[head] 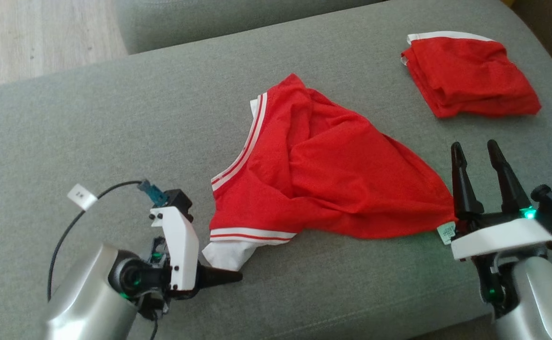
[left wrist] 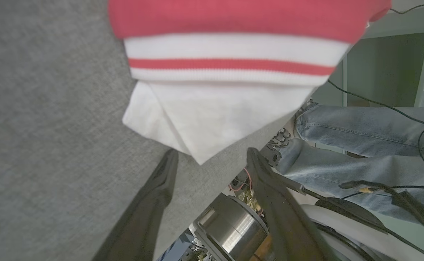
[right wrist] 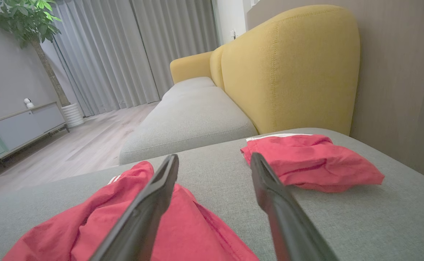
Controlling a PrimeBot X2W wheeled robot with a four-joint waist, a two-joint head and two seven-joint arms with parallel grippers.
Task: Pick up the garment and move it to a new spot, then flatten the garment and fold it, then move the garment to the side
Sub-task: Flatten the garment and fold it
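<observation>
The garment [head: 323, 174] is a red shirt with white striped trim, lying crumpled in the middle of the grey cushion [head: 115, 141]. Its white sleeve corner [left wrist: 215, 123] points at my left gripper [head: 231, 277], which lies low at the front left, aimed right. In the left wrist view that gripper [left wrist: 212, 156] is open, and the corner's tip reaches just between the fingertips without being pinched. My right gripper [head: 474, 146] stands open at the garment's right end, fingers pointing away from me. In the right wrist view its left finger [right wrist: 150, 203] lies over the red cloth [right wrist: 88, 224].
A second red garment [head: 469, 75], folded, lies at the cushion's far right corner. A yellow sofa back [right wrist: 288, 65] and another grey seat [right wrist: 190, 119] stand beyond. A person's legs in jeans [left wrist: 360, 145] are beside the cushion's near edge. Wooden floor [head: 35, 38] shows far left.
</observation>
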